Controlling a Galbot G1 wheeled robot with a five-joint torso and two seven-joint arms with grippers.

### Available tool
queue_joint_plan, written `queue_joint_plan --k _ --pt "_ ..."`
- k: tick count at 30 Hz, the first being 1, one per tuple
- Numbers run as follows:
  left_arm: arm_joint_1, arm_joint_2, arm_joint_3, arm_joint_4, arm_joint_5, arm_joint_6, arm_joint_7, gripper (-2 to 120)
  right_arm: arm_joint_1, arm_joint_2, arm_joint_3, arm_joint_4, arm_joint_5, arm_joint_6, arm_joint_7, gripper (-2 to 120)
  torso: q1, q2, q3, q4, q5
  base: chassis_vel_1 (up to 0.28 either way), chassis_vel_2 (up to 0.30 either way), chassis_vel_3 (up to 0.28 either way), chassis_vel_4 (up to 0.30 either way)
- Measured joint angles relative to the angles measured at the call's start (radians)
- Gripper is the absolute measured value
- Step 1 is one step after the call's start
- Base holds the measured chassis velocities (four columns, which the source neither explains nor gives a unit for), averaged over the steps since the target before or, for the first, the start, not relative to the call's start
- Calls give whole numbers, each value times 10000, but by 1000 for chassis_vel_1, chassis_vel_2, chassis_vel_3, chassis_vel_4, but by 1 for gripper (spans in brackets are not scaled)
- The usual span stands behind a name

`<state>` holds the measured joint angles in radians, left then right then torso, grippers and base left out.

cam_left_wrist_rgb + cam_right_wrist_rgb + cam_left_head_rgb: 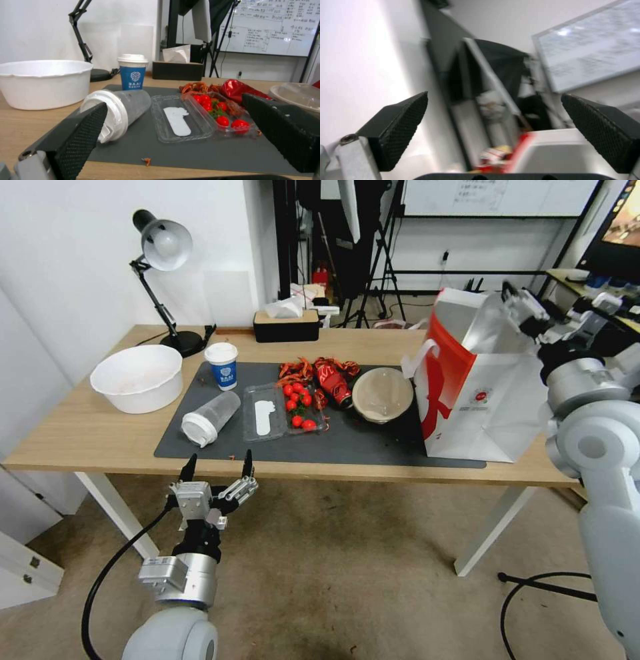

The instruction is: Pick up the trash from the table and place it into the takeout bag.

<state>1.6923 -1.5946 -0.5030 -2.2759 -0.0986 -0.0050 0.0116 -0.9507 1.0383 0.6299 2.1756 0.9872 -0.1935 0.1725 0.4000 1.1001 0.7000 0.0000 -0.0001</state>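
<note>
Off the table's [80, 437] front edge, below its left half, the left gripper [219, 468] hangs with its black cross-hatched fingers spread wide and holding nothing, aimed at the trash, probably lining up a first grasp. Near the left edge a white plastic basin [137, 377] stands on bare light wood. On the dark grey mat [373, 443], the white blue-logo paper cup [222, 365] stands upright at the back left corner, while the clear white-lidded cup [209, 418] lies tipped over, lid toward the front edge. Beside it sits a thin clear clamshell tray [280, 410] of cherry tomatoes, then the crushed red can [331, 381] and the beige round bowl [381, 394]. The takeout bag [483, 380], stiff white paper, foil-lined, stands open-mouthed at the mat's right end. The right gripper [517, 297] hovers at its rim, fingers wide apart and empty.
</note>
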Motion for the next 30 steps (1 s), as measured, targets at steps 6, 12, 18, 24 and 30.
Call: queue_joint_plan --k 6,12,18,24,30 --pt "-16 57 2 12 -23 3 0 100 -1643 75 -326 1257 -1155 543 -1324 100 0 0 -1 0 -2 0 0 0 0" --pt "-23 147 -3 64 -45 2 -2 100 -3618 349 -752 1841 -3504 1045 -1568 100 0 0 -1 -2 0 0 0 0 0" --pt "-26 229 -16 158 -71 -27 -7 100 -5402 667 -1057 1506 -5607 2326 -1291 100 -1 0 -1 0 3 0 0 0 0" --pt "-46 260 -23 216 -84 -51 -11 100 -6661 1032 -1434 633 -7005 3555 -427 100 -1 -1 -1 0 1 0 0 0 0" --pt "-59 260 -22 241 -84 -55 -12 100 -7184 1226 -1762 192 -7323 4045 -241 100 -2 -1 -1 -1 0 0 0 0 0"
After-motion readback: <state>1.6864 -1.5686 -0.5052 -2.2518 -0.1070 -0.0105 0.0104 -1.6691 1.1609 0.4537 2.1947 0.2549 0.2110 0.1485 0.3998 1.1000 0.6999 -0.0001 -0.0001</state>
